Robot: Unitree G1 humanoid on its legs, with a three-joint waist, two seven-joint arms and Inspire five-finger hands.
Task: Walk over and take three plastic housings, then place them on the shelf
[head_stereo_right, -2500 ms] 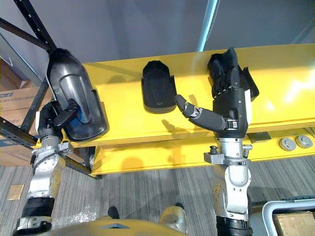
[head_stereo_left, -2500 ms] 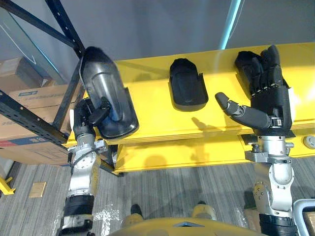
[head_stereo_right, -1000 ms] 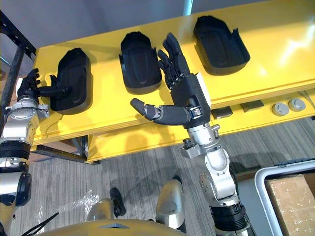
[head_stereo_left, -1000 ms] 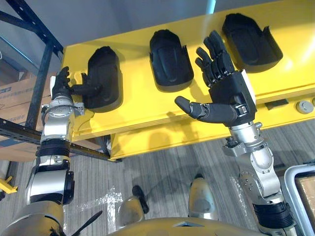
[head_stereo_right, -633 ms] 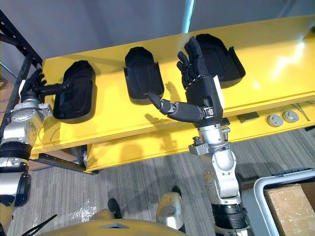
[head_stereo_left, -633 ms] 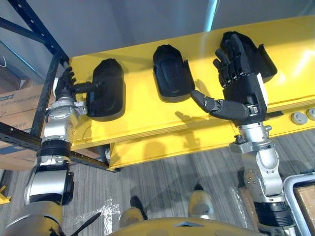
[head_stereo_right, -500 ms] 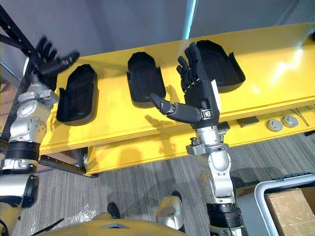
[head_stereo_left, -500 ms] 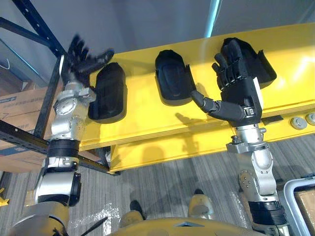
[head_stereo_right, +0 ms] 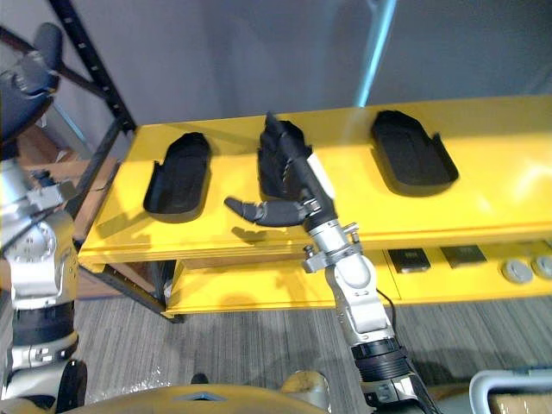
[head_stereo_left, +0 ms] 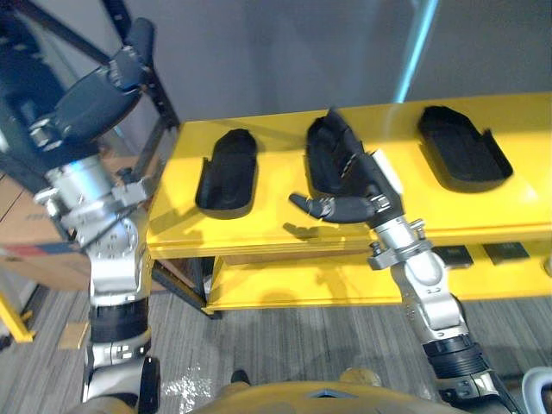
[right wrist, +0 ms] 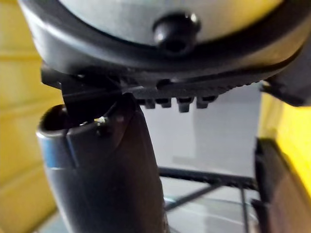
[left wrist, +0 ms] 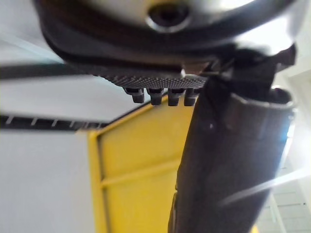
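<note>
Three black plastic housings lie in a row on the yellow shelf (head_stereo_left: 276, 220): the left housing (head_stereo_left: 228, 172), the middle housing (head_stereo_left: 317, 164) and the right housing (head_stereo_left: 461, 159). My right hand (head_stereo_left: 366, 183) is open, fingers straight, held in front of the middle housing and hiding part of it; whether it touches is unclear. My left hand (head_stereo_left: 90, 108) is raised high at the upper left, away from the shelf, open and empty. In the left wrist view its thumb (left wrist: 228, 160) stands out before the yellow shelf (left wrist: 131, 160).
A black rack upright (head_stereo_left: 164, 95) rises at the shelf's left end. A lower yellow shelf (head_stereo_left: 293, 280) runs beneath, with small dark items (head_stereo_left: 448, 254) at its right. Cardboard boxes (head_stereo_left: 26, 250) sit at the far left above the grey floor (head_stereo_left: 259, 345).
The left housing was laid on the shelf and let go. My left hand has since lifted up and away to the left. The view has shifted; the right hand stays open.
</note>
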